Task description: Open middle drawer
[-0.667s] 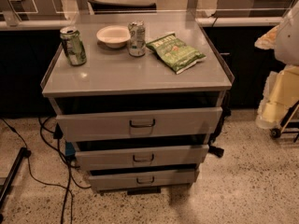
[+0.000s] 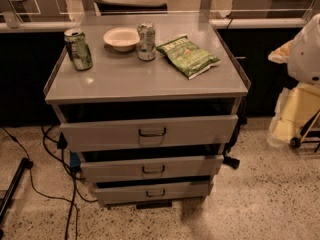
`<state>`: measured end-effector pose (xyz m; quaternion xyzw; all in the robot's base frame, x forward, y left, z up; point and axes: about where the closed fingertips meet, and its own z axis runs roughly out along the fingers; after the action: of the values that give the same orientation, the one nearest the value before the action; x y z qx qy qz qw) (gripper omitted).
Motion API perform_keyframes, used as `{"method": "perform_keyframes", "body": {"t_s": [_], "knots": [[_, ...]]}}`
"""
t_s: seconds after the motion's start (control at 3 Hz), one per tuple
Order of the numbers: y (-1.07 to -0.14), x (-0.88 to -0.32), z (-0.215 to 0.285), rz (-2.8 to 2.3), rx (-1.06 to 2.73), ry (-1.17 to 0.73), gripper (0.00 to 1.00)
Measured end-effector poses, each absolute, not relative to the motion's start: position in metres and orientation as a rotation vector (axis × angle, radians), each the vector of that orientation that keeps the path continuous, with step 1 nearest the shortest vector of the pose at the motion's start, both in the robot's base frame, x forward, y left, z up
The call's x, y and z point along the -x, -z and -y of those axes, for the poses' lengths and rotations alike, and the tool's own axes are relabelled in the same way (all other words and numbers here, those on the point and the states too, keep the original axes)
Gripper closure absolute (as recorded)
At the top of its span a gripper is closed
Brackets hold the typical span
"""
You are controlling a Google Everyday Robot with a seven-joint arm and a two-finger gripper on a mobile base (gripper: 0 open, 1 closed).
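Note:
The grey cabinet [image 2: 145, 79] stands in the centre with three drawer fronts. The middle drawer [image 2: 110, 170] is the second front, with a small dark loop handle [image 2: 153, 170] at its centre. It stands out slightly from the frame, with a dark gap above it. The taller top drawer [image 2: 100, 133] is above it and the narrow bottom drawer [image 2: 120, 193] is below it. My gripper is in view. Its white rounded hand and yellowish fingers show at the right edge, away from the cabinet.
On the cabinet top are a green can [image 2: 78, 49], a white bowl [image 2: 121, 38], a silver can [image 2: 146, 41] and a green chip bag [image 2: 188, 55]. Black cables [image 2: 50, 149] lie on the floor at the left. The yellowish thing at the right is my gripper's finger.

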<state>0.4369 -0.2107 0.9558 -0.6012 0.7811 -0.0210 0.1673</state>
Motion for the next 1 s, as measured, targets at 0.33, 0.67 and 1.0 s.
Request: {"method": "perform_keyframes", "body": {"t_s": [0.33, 0.67, 1.0], "knots": [[-0.898, -0.431, 0.194, -2.212, 1.715, -0.056, 0.0], [-0.839, -0.425, 0.181, -2.21, 1.726, -0.151, 0.0], [-0.839, -0.425, 0.181, -2.21, 1.726, -0.151, 0.0]]}}
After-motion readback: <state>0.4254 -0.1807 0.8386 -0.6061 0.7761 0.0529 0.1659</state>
